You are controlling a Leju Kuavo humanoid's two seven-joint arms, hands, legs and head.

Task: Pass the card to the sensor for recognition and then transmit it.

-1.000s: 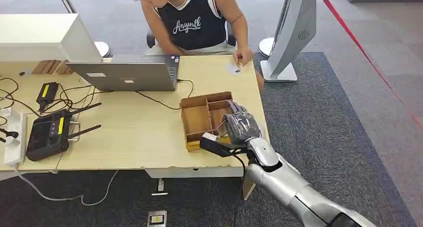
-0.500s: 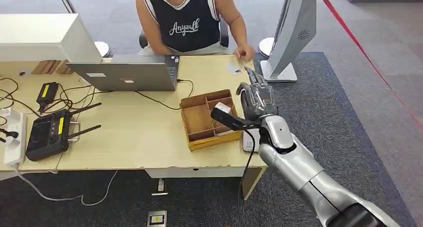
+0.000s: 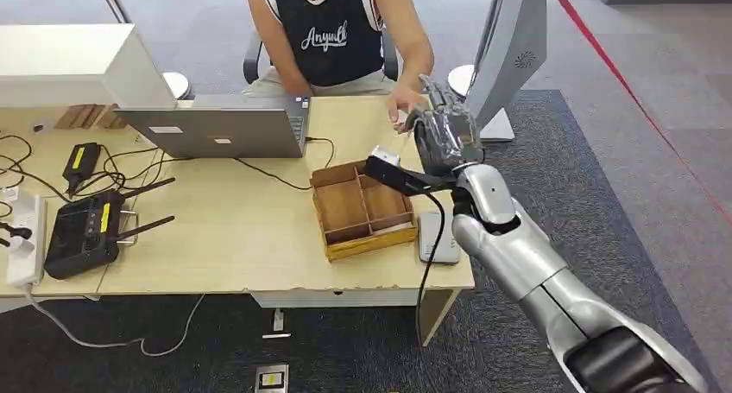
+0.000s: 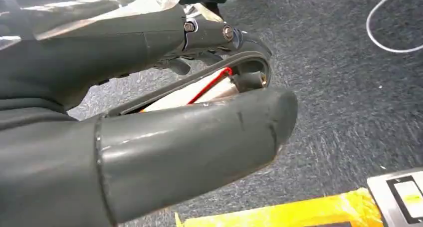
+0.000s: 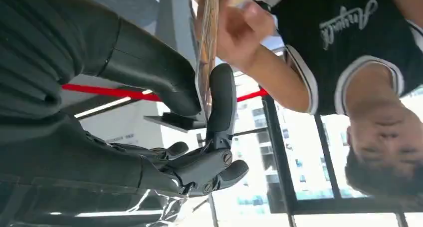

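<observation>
My right hand (image 3: 444,138) is raised over the far right corner of the table (image 3: 233,237), close to the person's hand (image 3: 399,108). In the right wrist view a thin card (image 5: 205,52) stands edge-on, pinched between my thumb and a finger of my right hand (image 5: 149,102). The person's fingers (image 5: 239,32) hold the card's far end. The flat grey sensor (image 3: 438,237) lies at the table's near right edge, beside the wooden divided box (image 3: 362,207). My left hand (image 4: 149,112) hangs over dark carpet with its fingers curled in and nothing in them.
A person in a dark vest sits behind the table. A laptop (image 3: 216,127), a black router (image 3: 84,229), a power strip (image 3: 24,237) and loose cables cover the table's left half. A white stand (image 3: 505,56) rises on the carpet just beyond my right hand.
My right arm rose from the wooden box and swung away toward the person. The person sat up and brought a hand to the card.
</observation>
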